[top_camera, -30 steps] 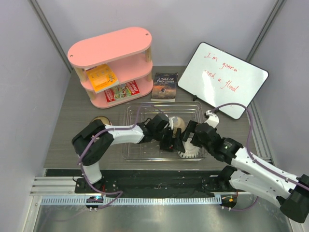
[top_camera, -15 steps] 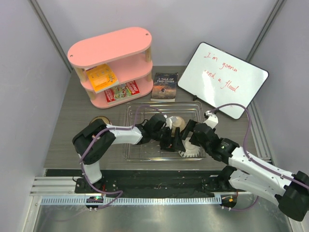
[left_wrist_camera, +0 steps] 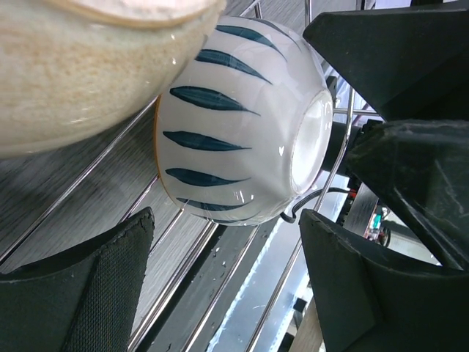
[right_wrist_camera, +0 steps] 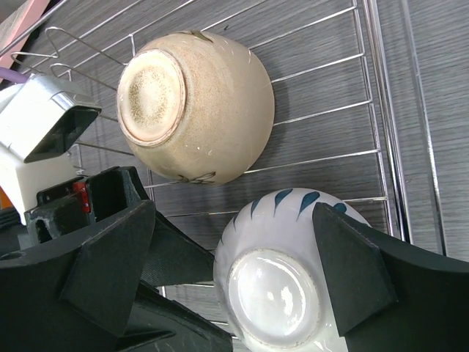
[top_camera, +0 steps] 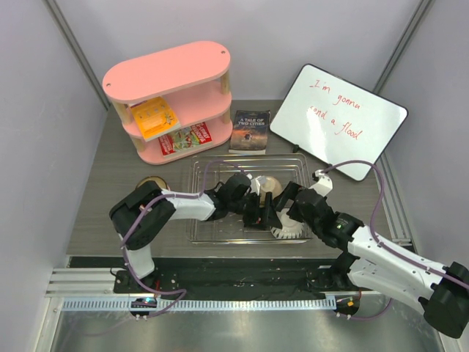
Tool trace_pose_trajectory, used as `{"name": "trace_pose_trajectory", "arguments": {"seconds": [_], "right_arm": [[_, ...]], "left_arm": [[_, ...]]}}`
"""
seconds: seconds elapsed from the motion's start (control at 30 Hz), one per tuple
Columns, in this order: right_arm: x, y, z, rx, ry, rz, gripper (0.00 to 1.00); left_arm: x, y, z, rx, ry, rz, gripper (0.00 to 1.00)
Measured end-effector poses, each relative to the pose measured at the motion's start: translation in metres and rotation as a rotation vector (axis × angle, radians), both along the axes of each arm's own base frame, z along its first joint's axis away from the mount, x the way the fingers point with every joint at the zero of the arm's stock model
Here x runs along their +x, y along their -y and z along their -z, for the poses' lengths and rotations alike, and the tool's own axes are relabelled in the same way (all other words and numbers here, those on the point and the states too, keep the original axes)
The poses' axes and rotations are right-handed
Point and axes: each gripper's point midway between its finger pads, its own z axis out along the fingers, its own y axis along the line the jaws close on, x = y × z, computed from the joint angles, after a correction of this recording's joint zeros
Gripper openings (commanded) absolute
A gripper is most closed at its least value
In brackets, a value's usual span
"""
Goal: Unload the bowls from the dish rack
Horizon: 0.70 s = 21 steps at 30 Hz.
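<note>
White bowl point(right_wrist_camera: 282, 286) lies just beyond right end effector point(right_wrist_camera: 231, 213) fingers.

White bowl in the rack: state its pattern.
Dark teal leaf-shaped strokes on the white bowl; left wrist view.

Handwritten in red on the whiteboard point(top_camera: 338, 121): "I'm gonna send a flood". Just left of the whiteboard, on a dark book point(top_camera: 250, 131): "A TALE OF TWO CITIES". Farther left, on the pink shelf unit point(top_camera: 167, 72), booklets point(top_camera: 155, 117) with print too small to read.
</note>
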Motion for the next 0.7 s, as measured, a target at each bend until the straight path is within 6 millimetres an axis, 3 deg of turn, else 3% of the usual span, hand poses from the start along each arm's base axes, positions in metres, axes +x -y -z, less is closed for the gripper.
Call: {"name": "trace_pose_trajectory", "arguments": {"seconds": [0.7], "right_arm": [[0.009, 0.006, -0.004, 0.082, 0.048, 0.087, 0.96]], "left_arm": [[0.003, 0.024, 0.002, -0.091, -0.023, -0.049, 0.8]]}}
